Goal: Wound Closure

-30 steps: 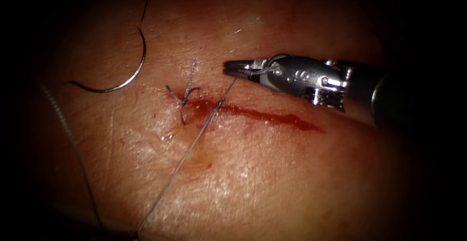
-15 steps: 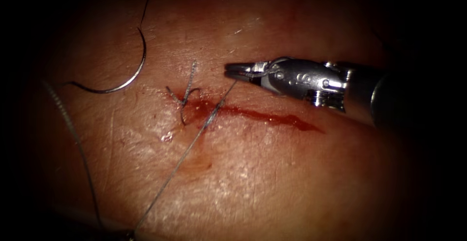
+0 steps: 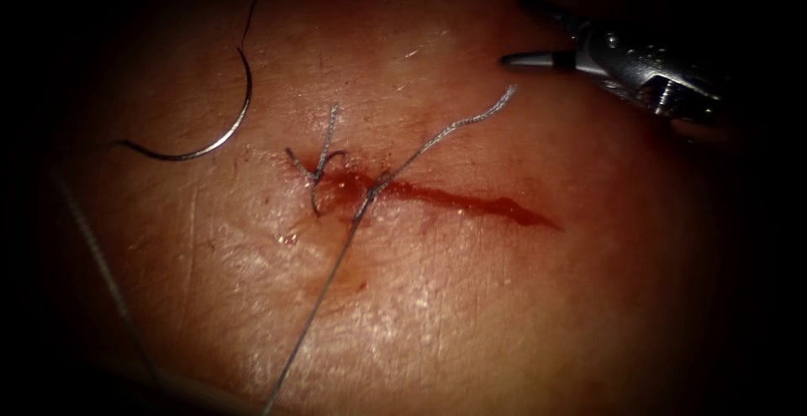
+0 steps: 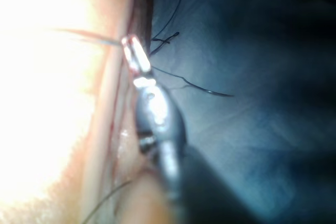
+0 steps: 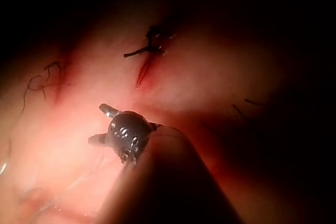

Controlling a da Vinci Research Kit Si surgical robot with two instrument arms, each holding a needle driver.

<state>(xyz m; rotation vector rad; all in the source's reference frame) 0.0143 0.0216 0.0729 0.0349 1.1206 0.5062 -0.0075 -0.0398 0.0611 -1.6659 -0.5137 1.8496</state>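
The curved needle (image 3: 227,130) lies loose on the tissue (image 3: 471,315), left of the cut (image 3: 471,202), held by neither tool and not in the tissue. A thread (image 3: 336,256) passes through the cut near its left end. Its free tail (image 3: 471,122) lies slack toward the upper right. Its long part runs straight down and to the left. My right tool (image 3: 514,31) hovers at the upper right with jaws open and empty, also seen in the right wrist view (image 5: 98,125). My left tool (image 4: 128,43) is shut, with the thread meeting its tip.
A tied stitch (image 3: 318,168) with short cut ends sits at the cut's left end, just left of the new thread; the right wrist view shows a stitch on another cut. Red fluid lines the cut. Another strand of thread (image 3: 92,248) crosses the far left.
My right tool held the thread's tail just above the cut; it has let go, opened, and drawn back up and to the right. The tail now lies slack on the tissue.
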